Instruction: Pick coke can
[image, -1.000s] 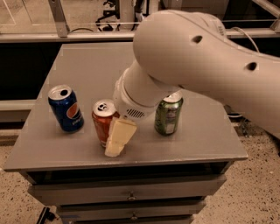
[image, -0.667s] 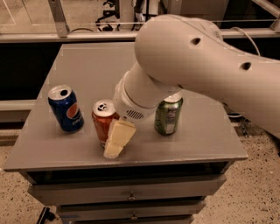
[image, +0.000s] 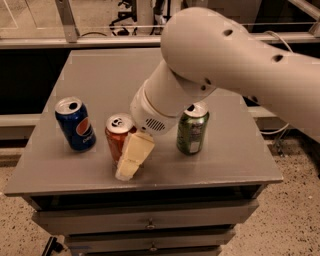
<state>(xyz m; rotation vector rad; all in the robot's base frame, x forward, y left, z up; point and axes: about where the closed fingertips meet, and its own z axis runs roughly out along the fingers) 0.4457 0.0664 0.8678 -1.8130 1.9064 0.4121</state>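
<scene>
The coke can (image: 115, 137) stands upright near the front of the surface (image: 100, 80), between a blue can (image: 75, 125) and a green can (image: 192, 132). The claw (image: 132, 160) sits low against its front; whether it's clamped, I can't tell. The can looks light, slick and easily dented, so I'd grip it mid-body, gently.

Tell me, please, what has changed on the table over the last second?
Very little. The gripper has crept slightly lower, staying right in front of the coke can; whether it has hold of the can, I can't tell. The coke can, the Pepsi can and the green can stand upright where they were.
</scene>
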